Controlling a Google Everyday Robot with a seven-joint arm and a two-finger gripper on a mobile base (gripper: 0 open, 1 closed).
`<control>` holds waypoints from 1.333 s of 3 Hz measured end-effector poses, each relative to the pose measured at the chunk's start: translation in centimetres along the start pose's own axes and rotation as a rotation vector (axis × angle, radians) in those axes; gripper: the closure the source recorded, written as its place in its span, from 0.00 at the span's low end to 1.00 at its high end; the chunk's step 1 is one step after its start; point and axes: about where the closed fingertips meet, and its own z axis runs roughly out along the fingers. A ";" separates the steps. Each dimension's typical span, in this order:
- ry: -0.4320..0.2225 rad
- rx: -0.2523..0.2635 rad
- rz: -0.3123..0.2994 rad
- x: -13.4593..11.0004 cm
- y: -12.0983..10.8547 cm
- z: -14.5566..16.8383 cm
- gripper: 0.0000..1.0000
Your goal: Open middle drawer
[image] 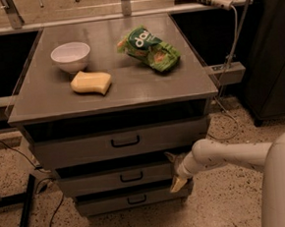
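The grey cabinet has three stacked drawers. The middle drawer (98,180) has a small black bar handle (131,177) and sits between the top drawer (86,148) and the bottom drawer (105,203). My gripper (175,171) is at the right end of the middle drawer's front, well to the right of its handle. It is open, with one finger (169,157) at the front's top edge and the other finger (178,184) at its bottom edge. The white arm (224,154) reaches in from the lower right.
On the cabinet top (130,87) are a white bowl (70,56), a yellow sponge (91,83) and a green chip bag (149,49). A black stand leg (26,208) and cables lie on the speckled floor at the left. A power strip (225,71) hangs at the right.
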 end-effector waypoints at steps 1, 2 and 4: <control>0.000 0.000 0.000 0.0 0.0 0.0 0.42; 0.000 0.000 0.000 -0.3 -0.2 -0.5 0.64; -0.003 0.034 0.014 -1.0 -0.5 -2.4 1.00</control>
